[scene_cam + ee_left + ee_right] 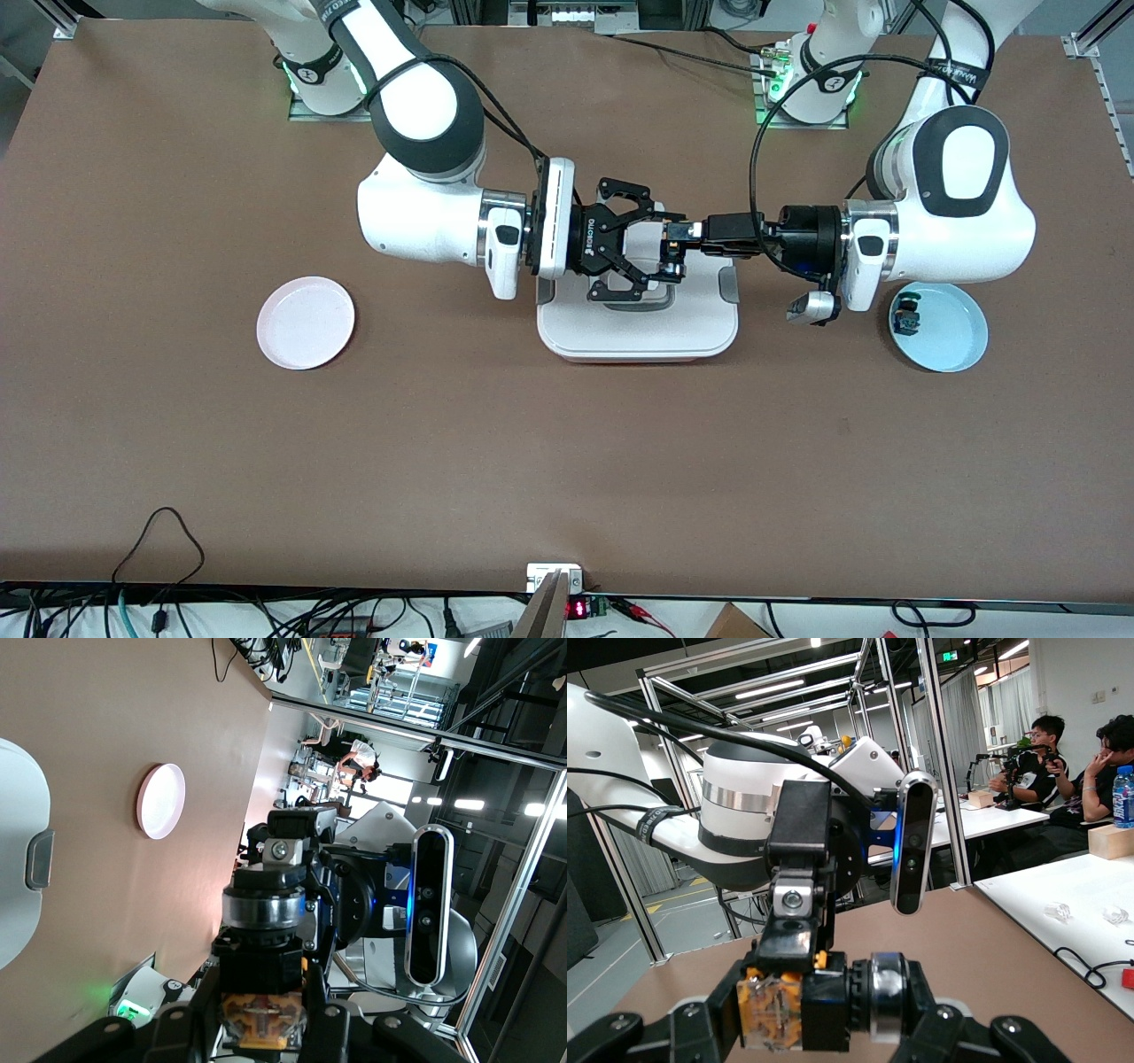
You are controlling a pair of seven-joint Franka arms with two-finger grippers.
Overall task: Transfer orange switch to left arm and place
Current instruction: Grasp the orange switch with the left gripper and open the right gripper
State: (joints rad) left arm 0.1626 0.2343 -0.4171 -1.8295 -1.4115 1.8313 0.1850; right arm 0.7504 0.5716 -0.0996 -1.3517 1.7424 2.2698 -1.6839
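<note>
The orange switch (673, 254), a small black push-button with an orange body, hangs in the air over the white box (638, 335) with grey clips. My left gripper (677, 236) reaches in from the left arm's end and is shut on the sides of the switch's body; it shows in the left wrist view (263, 1020) around the switch (261, 961). My right gripper (666, 248) comes from the right arm's end, and its fingers press on the two ends of the switch. In the right wrist view it (824, 1017) spans the switch (772, 1010).
A pink plate (306, 322) lies toward the right arm's end of the table. A light blue plate (950, 341) toward the left arm's end holds a small blue-and-green switch (905, 316). Cables run along the table edge nearest the front camera.
</note>
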